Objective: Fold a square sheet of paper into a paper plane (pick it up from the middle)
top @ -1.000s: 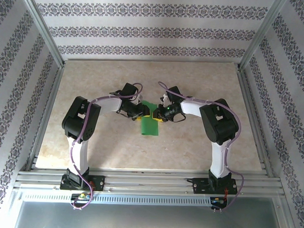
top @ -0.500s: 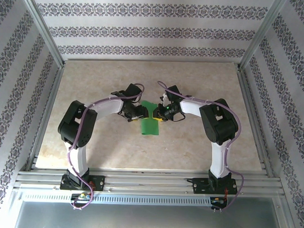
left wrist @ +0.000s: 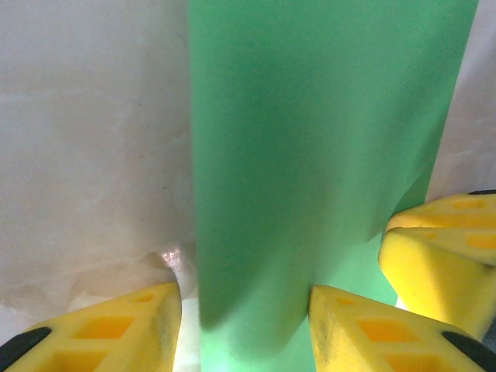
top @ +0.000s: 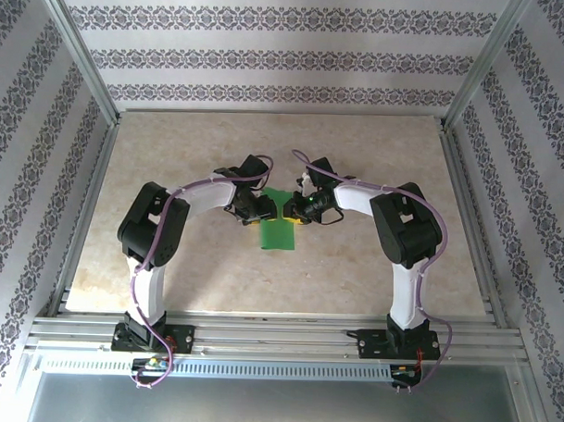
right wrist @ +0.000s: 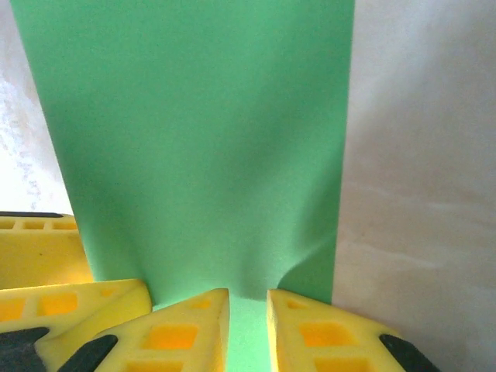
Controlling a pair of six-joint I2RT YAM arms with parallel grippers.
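no text, label, brand or number can be read on anything.

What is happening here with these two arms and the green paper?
Two robot arms are working on a bright green paper sheet that lies as a long strip on the beige table. The right pincer is closed narrowly at the middle of its right side, and the paper bulges up there. The left pincer stands open astride the middle of its left edge, close beside the other pincer. It is not yet a plane.
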